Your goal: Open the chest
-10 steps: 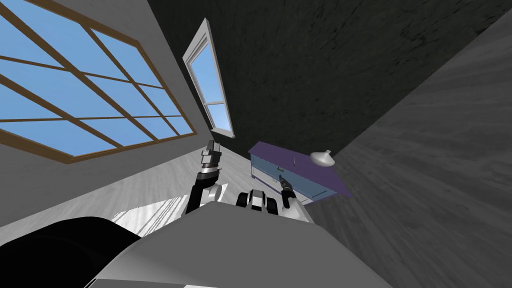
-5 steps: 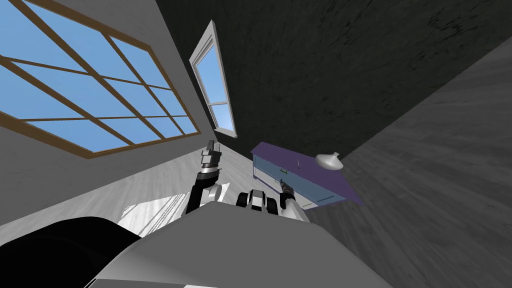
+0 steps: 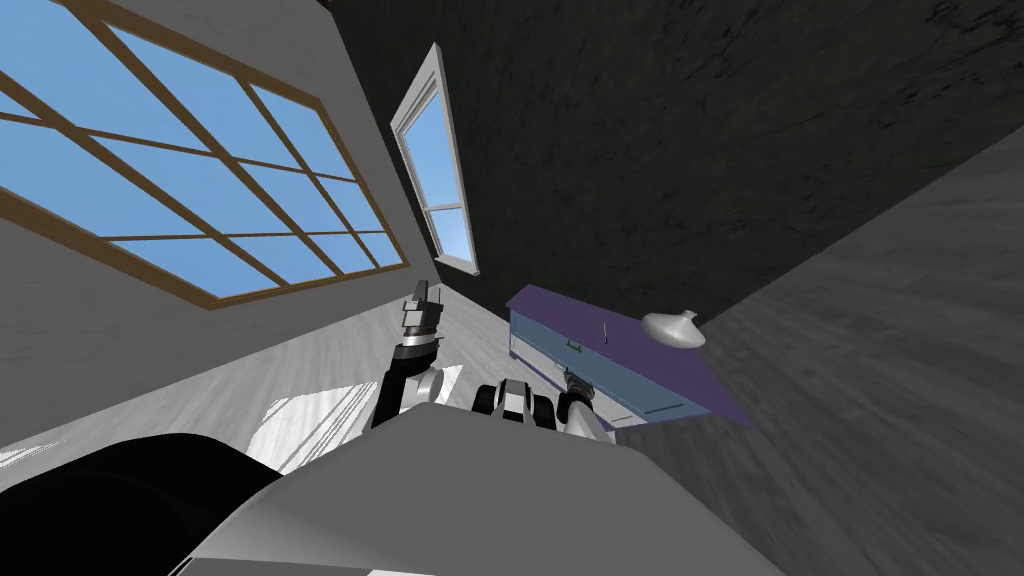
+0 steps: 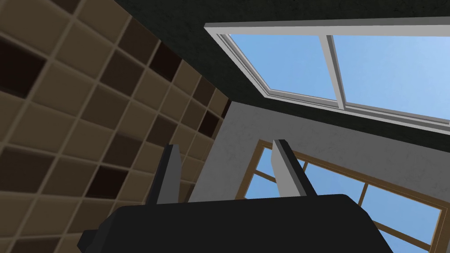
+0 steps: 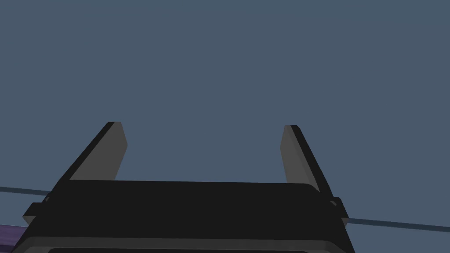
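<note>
In the head view our right gripper (image 3: 572,378) is low in front of the chest (image 3: 545,345), which stands against the dark wall, with a purple top and a blue front. The chest spreads from about 11 o'clock to 3 o'clock of the gripper, very near. A small handle (image 3: 575,346) on the front sits at 12 o'clock of the gripper, just beside its tip; we cannot tell whether they touch.

In the right wrist view the right gripper (image 5: 202,127) has its fingers (image 5: 116,151) spread wide with nothing between them. They face the chest's (image 5: 228,66) flat blue front, crossed by a thin darker seam (image 5: 395,224).

The chest's front looks closed, so what is inside is hidden. On its top stands a white vase (image 3: 672,328), at 2 o'clock of the right gripper.

Our left gripper (image 3: 422,293) is raised at 10 o'clock of the right one, well apart from the chest. In its wrist view the left gripper (image 4: 225,145) has its fingers apart, holding nothing
</note>
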### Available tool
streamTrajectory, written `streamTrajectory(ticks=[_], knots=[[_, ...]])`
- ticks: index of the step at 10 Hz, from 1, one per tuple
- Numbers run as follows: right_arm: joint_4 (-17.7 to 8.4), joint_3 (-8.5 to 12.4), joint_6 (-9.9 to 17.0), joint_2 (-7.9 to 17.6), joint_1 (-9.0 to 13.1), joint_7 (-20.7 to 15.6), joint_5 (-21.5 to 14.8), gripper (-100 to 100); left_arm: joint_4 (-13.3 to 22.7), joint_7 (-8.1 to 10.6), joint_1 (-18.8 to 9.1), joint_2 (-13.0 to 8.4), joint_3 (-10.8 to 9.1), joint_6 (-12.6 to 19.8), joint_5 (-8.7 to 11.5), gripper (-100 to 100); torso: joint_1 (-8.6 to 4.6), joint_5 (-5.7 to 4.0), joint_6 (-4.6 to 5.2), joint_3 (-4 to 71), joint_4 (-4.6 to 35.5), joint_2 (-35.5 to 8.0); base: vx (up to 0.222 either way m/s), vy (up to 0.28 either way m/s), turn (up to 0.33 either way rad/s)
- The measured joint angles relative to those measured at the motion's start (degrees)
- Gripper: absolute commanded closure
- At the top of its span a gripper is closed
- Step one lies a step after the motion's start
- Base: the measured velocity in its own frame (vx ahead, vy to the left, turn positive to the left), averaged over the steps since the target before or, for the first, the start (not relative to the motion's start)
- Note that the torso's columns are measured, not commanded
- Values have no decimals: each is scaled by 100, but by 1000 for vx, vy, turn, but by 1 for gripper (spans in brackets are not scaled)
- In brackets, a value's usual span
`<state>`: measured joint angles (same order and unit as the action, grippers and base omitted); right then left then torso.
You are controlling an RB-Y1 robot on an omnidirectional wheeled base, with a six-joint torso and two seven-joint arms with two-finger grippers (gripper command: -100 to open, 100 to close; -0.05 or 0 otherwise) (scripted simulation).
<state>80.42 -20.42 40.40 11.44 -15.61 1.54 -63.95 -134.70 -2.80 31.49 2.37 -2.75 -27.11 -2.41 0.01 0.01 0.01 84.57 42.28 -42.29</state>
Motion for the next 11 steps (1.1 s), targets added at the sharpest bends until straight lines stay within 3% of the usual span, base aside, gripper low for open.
streamTrajectory(ticks=[11], knots=[[-1812, -600, 1793, 162, 476, -43, -1689, -100, 0, 0, 0, 0, 0, 0, 0, 0, 0, -1, -2, 0, 0, 1, 20, 30, 81]])
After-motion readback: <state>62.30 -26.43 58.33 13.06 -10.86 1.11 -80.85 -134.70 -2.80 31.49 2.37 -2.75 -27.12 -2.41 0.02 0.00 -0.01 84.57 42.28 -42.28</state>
